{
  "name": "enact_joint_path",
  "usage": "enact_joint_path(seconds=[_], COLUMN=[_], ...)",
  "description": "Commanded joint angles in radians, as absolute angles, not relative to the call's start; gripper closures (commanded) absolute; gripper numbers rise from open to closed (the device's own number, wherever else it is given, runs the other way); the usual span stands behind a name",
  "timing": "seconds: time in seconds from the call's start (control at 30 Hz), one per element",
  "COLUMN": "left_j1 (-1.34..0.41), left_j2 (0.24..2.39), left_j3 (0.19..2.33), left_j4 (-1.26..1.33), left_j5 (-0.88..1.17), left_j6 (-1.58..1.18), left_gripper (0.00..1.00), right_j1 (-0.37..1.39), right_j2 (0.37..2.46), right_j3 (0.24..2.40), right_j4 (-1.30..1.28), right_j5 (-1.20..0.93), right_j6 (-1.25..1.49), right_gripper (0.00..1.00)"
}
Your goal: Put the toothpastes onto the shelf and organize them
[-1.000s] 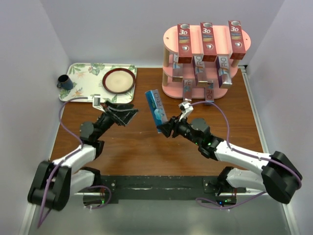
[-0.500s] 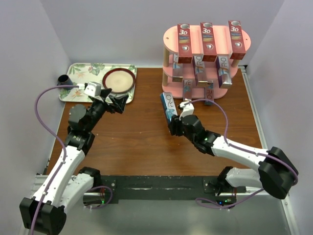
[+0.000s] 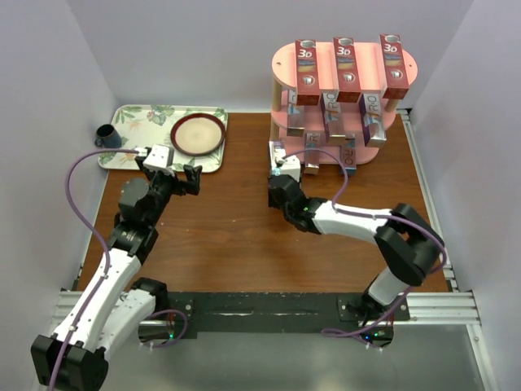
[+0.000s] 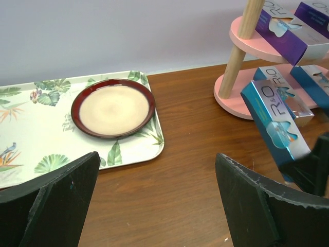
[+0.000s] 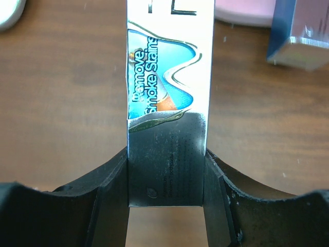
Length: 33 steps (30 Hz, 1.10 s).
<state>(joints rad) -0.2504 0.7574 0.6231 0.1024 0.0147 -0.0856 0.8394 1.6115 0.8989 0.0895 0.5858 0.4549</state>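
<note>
As I read the top view, the right gripper carries a teal carton just beside the left foot of the shelf, near its bottom board. The other cartons sit on the three pink tiers, and the left gripper hangs spread wide and empty beside the tray. From the left wrist, I see that carton tilted, glossy blue with a foil sheen, close to a pale wooden post, and a red-rimmed plate lies on the floral tray. From the right wrist, the jaws are pinched onto the carton's dark lower end, pads square against its narrow sides. I judge it light, hollow card: stiff lengthwise, easy to dent across, and slick on the print. A hold at the end may let it swing, so nearer the middle would steady it.
</note>
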Motion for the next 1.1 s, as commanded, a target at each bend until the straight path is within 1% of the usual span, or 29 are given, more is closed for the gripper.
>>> enact_joint_path(seconds=[0.0,0.07,0.23,0.3,0.6,0.9,1.07], left_j1=[-0.29,-0.311,-0.348,-0.357,-0.383,-0.387,-0.387], left_j2=[0.719,0.71,0.692,0.684,0.67,0.672,0.67], left_j3=[0.618,0.615,0.612,0.611,0.611,0.607,0.607], left_j4=[0.101,0.095,0.081,0.08,0.074,0.071,0.069], left_j5=[-0.077,-0.112,-0.169,-0.176,-0.195,-0.192,-0.19], left_j6=[-0.029,-0.011,0.023,0.029,0.038,0.041,0.041], left_gripper=[0.0,0.0,0.0,0.0,0.0,0.0,0.0], right_j1=[0.842,0.842,0.844,0.842,0.844,0.824,0.799], right_j2=[1.702,1.773,1.897,1.91,1.917,2.023,2.068], right_j3=[1.07,1.144,1.287,1.308,1.276,1.423,1.488], right_j4=[0.092,0.065,-0.035,-0.089,-0.143,-0.161,-0.193], right_j5=[0.781,0.842,0.913,0.923,0.971,1.042,1.057], right_j6=[0.506,0.52,0.535,0.552,0.597,0.474,0.453], right_gripper=[0.64,0.64,0.64,0.64,0.64,0.63,0.61])
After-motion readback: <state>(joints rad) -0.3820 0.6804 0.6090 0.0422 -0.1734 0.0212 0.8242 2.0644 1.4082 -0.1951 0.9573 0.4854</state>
